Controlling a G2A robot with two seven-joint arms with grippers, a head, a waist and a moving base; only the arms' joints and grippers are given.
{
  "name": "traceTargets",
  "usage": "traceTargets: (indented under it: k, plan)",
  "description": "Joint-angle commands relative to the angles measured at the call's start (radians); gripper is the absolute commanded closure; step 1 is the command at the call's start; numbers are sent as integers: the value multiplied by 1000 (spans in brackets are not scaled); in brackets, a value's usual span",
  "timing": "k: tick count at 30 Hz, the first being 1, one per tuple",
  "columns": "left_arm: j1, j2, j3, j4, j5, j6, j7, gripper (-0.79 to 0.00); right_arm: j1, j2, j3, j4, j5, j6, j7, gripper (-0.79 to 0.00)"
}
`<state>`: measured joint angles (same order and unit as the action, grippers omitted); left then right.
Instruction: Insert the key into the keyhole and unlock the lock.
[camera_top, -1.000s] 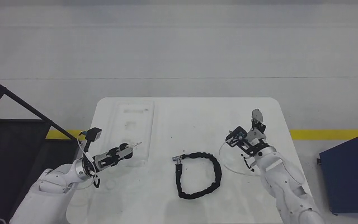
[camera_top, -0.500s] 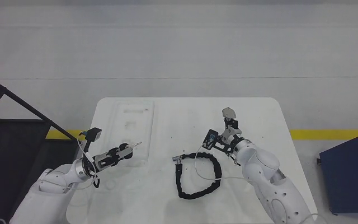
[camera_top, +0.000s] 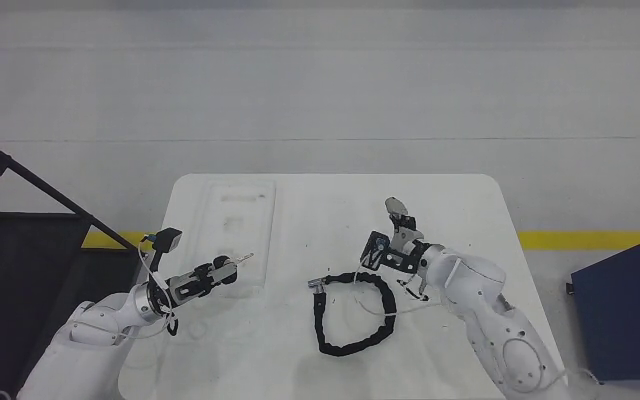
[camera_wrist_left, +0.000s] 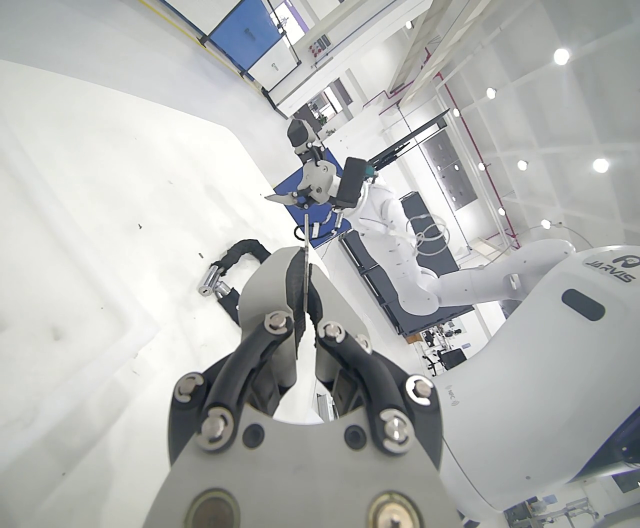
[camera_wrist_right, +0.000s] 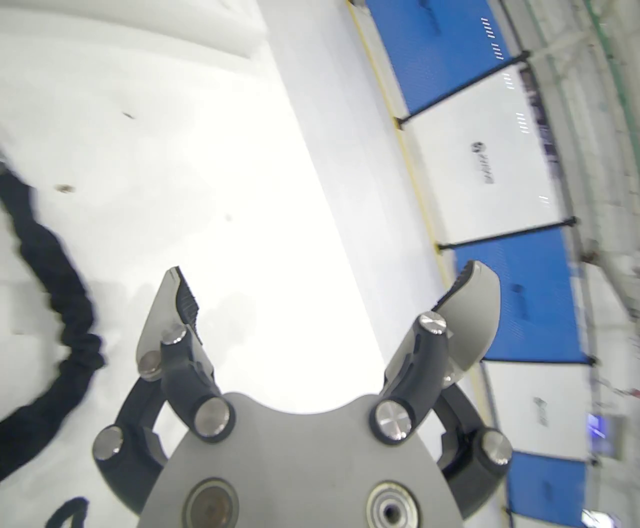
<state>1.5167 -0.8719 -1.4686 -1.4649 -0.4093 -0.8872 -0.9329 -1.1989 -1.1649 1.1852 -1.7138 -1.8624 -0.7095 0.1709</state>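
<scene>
key pinched in left gripper, right gripper open beside the chain lock

the left gripper (camera_top: 228, 268) has its fingers (camera_wrist_left: 280, 280) pressed together on the key (camera_wrist_left: 305, 235). the thin metal blade sticks out past the fingertips and points past the lock. the lock cylinder (camera_top: 317, 286) lies on the table (camera_top: 450, 200) to the right of that blade and well apart from it. its silver end (camera_wrist_left: 210, 282) faces roughly toward the left gripper. the black sleeved chain (camera_top: 355, 315) runs in a loop from the cylinder, away from the left gripper and toward the right one.

the right gripper (camera_top: 400, 222) is spread wide and holds nothing; bare table shows between its fingertips (camera_wrist_right: 175, 290). it sits above the table, near the part of the loop farthest from the key. in the right wrist view the chain (camera_wrist_right: 60, 300) passes outside the gap, alongside one finger, not between the two. whether it touches cannot be told.

a white moulded tray (camera_top: 238, 215) lies just beyond the left gripper, on the side away from the robot.
</scene>
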Motion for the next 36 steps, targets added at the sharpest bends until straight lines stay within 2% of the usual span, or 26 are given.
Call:
traceTargets:
  k: [1,4,7,13,14,15,17,18,22,27,36]
  plan:
    - [0,0,0,0,0,0,0,0,61,-4,-24,20,105,-188,91,-785]
    - [0,0,0,0,0,0,0,0,159,-19,-98,52,201,-303,232,-785]
    - [0,0,0,0,0,0,0,0,262,-30,-250,98,247,-303,399,-785]
    - [0,0,0,0,0,0,0,0,478,-48,-554,248,486,-303,637,-785]
    - [0,0,0,0,0,0,0,0,507,-52,-596,272,524,-303,637,-779]
    - [0,0,0,0,0,0,0,0,535,-54,-629,295,567,-303,637,-622]
    - [0,0,0,0,0,0,0,0,587,-58,-685,336,624,-303,637,-443]
    - [0,0,0,0,0,0,0,0,607,-60,-708,352,658,-303,637,-388]
    - [0,0,0,0,0,0,0,0,674,-62,-792,399,794,-303,637,-388]
    - [0,0,0,0,0,0,0,0,726,-63,-844,438,883,-303,637,-385]
    - [0,0,0,0,0,0,0,0,738,-88,-874,491,878,-302,603,-376]
